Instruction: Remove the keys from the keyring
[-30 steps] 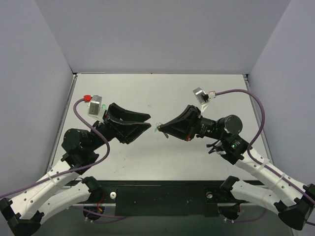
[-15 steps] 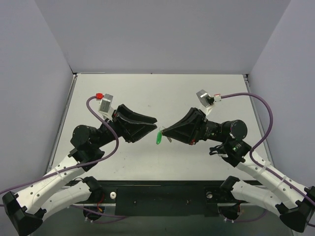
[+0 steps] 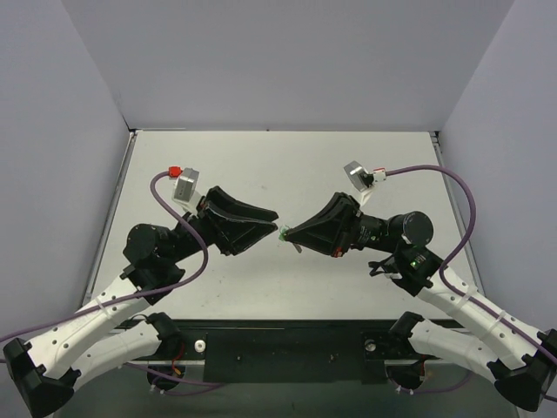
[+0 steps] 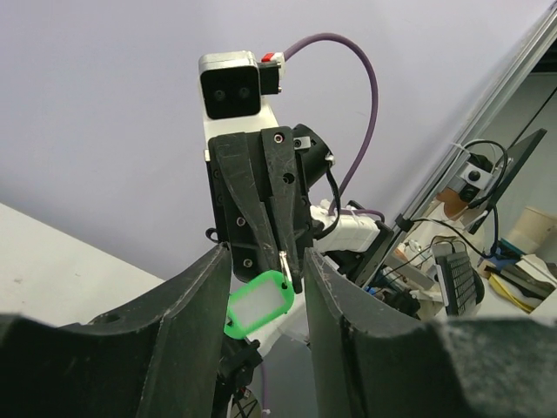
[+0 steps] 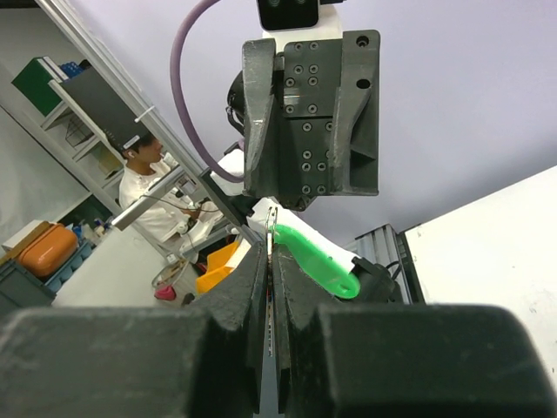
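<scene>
**Two claws nose to nose over the middle of the desk**

The right claw (image 3: 288,232) is pinched tight on the keyring (image 4: 285,262). Its own wrist camera sees this thin silver loop edge-on, as a bright sliver rising out of the closed fingers. One green plastic key (image 4: 257,302) tag hangs from the ring; whether others hang behind it cannot be told. Ring and tag are held in the air over the centre of the desk (image 3: 287,165), well away from every corner and about midway between the near and far edges.

The hold reads as an anchor. With the ring clamped and lifted, the tag dangles free below the fingertips with nothing under it, so a second claw can reach it from the side.

The left claw (image 3: 269,219) points straight at the tag from the left-edge side, its fingers spread to a moderate gap. In its wrist view the green tag sits between those fingers. The overhead view puts the tips just beside the green. Whether either finger touches the tag is not clear.

The step in hand looks like lining up to take the tag. The next move seems delicate: close on the small plastic tag alone, then work it round the ring while the right claw holds firm. A grip that catches both would probably just tug the ring loose.
</scene>
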